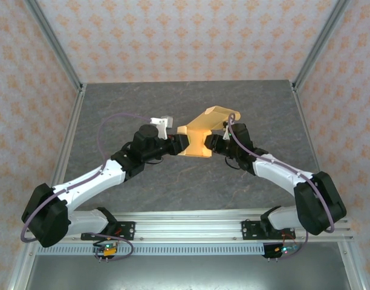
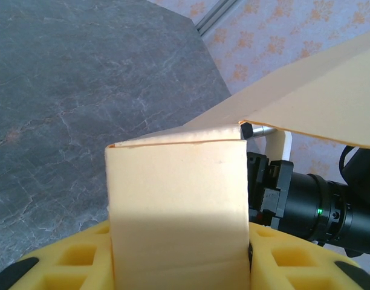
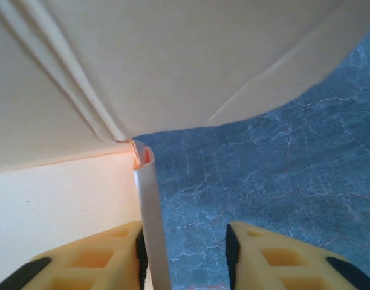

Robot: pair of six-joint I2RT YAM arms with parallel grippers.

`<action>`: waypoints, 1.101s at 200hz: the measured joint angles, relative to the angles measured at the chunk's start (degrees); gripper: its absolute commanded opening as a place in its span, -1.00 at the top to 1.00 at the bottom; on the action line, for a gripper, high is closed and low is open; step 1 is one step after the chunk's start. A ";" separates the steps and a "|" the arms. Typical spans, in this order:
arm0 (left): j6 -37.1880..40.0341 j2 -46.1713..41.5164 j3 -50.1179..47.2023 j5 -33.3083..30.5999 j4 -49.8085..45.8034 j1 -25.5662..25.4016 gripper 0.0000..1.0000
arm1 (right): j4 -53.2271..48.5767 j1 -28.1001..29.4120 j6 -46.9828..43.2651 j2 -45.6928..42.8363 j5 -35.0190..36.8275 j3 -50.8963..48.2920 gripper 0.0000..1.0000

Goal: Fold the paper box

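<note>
Clearly the paper box (image 1: 204, 130) hung clear of the table (image 1: 136, 103), up in the air between our two arms near the middle of the workspace. It was half formed: one end squared into a wall, with a broad flap angled up and away over it. Our left gripper (image 1: 182, 142) was clamped on that squared end. In its wrist view the cardboard filled the gap between the yellow fingers (image 2: 76, 260) from side to side. Our right gripper (image 1: 215, 144) stood with its jaws apart around a thin cardboard edge. In its wrist view that edge lay against one finger (image 3: 100, 260), and bare table showed between it and the other finger (image 3: 275, 257), so nothing was pinched there.

We judged the step in hand to be taking that loose edge and folding it along its crease. To do it well, we needed the left grip as a steady anchor, without twisting. The right jaws had to close squarely on the edge, near the crease and not at the flimsy tip. Thin card buckles easily, so we wanted a gentle squeeze and a slow swing along the scored line.
</note>
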 measured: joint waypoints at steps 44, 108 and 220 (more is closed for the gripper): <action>-0.44 0.00 -0.02 -0.20 0.70 0.02 0.48 | 0.24 0.04 -0.17 2.08 -0.39 2.29 0.46; -0.61 0.02 -1.14 -1.79 1.55 0.04 0.52 | 2.71 3.69 0.46 8.15 3.91 5.25 0.55; -0.44 -0.17 -1.51 -4.92 1.81 0.00 0.53 | 5.51 0.72 -0.24 -2.62 -0.39 -2.25 -0.19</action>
